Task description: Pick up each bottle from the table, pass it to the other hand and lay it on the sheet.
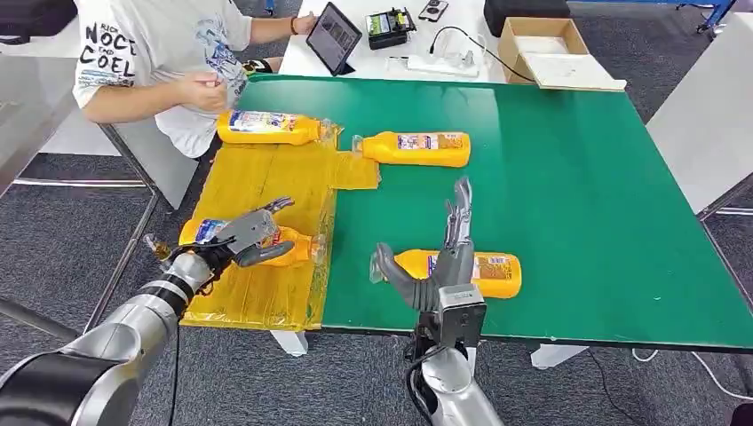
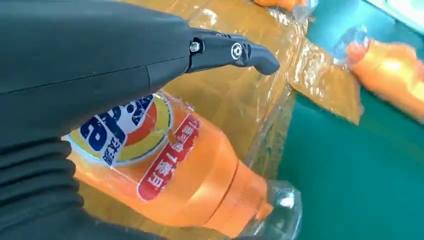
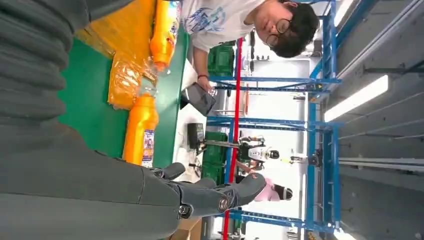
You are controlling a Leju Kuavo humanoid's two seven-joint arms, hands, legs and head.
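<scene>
Four bottles lie flat. Left hand [image 1: 253, 238] is open just over the near-edge bottle [image 1: 293, 247] on the sheet [image 1: 266, 177]. Right hand [image 1: 439, 266], fingers apart, must next grasp the front bottle [image 1: 493, 273].

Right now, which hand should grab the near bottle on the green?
Right. The right hand is open high above the table on the near bottle's side, while the left hand is over a bottle on the yellow sheet.

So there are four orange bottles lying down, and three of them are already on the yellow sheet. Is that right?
Not quite: two are on the yellow sheet, the far bottle and the one under the left robot hand. The other two lie on the green table, as the head view shows.
</scene>
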